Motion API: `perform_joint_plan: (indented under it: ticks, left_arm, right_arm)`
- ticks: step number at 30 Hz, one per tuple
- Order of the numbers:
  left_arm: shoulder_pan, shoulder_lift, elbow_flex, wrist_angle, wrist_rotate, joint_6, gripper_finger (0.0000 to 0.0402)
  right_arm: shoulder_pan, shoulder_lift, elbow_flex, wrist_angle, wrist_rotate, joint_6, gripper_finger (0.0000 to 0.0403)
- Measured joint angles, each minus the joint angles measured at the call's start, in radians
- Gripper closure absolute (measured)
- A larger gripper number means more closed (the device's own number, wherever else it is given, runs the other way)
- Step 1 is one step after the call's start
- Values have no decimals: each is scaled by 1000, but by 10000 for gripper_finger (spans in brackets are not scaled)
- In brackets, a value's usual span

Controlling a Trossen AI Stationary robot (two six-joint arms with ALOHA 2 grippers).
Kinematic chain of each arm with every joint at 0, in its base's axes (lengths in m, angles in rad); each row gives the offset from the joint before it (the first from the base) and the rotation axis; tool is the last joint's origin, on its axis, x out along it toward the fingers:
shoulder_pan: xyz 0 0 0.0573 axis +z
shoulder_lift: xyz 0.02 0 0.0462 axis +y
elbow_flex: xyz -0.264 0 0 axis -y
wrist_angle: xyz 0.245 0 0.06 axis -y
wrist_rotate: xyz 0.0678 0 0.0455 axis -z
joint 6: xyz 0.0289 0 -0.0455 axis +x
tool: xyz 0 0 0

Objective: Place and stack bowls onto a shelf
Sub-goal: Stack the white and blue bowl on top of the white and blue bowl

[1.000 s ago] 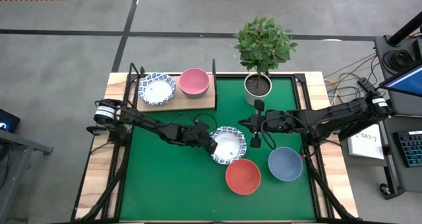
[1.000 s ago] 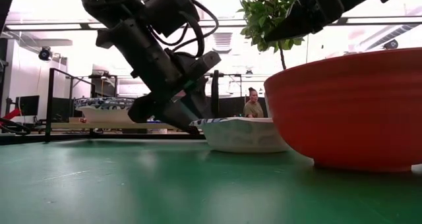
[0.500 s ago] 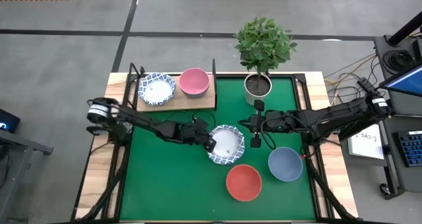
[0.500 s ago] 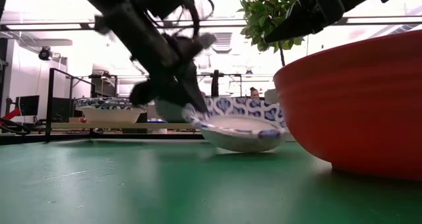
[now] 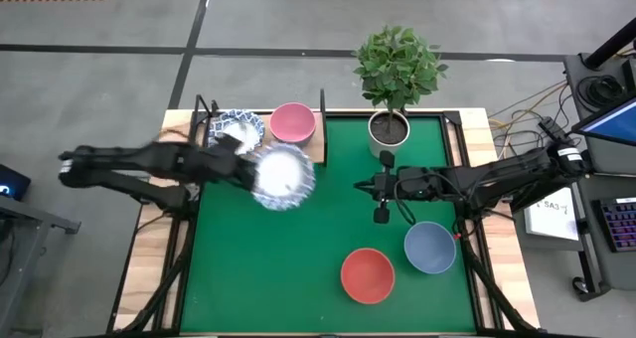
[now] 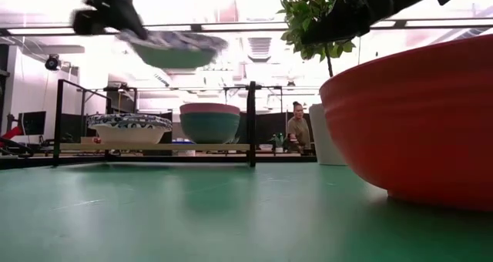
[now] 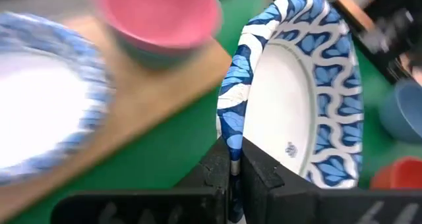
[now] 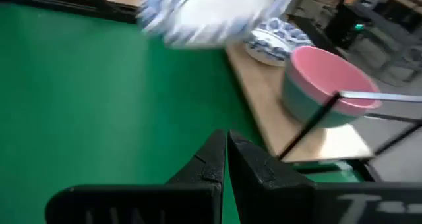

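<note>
My left gripper is shut on a white bowl with a blue patterned rim, held in the air just near of the shelf. The wooden shelf at the far left carries another patterned bowl and a pink bowl, both resting on their bases. A red bowl and a grey-blue bowl sit on the green mat at the near right. My right gripper hovers shut over the mat's middle right, holding nothing. My left gripper pinches the bowl's rim between its two fingers, one inside the bowl and one outside. The fingers reach it from the table's left. The bowl is lifted clear, high above the mat, mouth up and roughly level.
A potted plant in a white pot stands at the far edge, right of the shelf. The shelf's thin black uprights rise at its ends. Bare green mat lies at the near left. A person shows in the room behind.
My left gripper has shut on the patterned bowl's rim, tipped it up off the mat, then lifted it clear and carried it up and toward the far left, toward the shelf. The red bowl has slid a little toward the near edge.
</note>
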Motion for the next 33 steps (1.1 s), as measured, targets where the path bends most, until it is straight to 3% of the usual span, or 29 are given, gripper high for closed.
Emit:
perform_joint_plan:
  ticks: [6,11,17,22,24,33]
  left_arm:
    - [112,-188,56,-251,-239,-1,402]
    - [293,-219,50,-356,-269,45,401]
    - [512,-155,47,-315,-252,235,401]
    - [643,-71,47,-259,-167,392,400]
    - [676,-42,47,-238,-119,435,395]
    - [710,35,47,-174,-80,525,344]
  right_arm:
    - [-3,55,2,28,-43,-17,394]
    - [-11,75,20,50,-44,-37,394]
    - [-13,78,23,48,-55,-25,394]
    - [-13,78,23,48,-55,-18,394]
    - [-13,78,23,51,-55,-16,394]
    - [-13,119,23,73,-51,35,394]
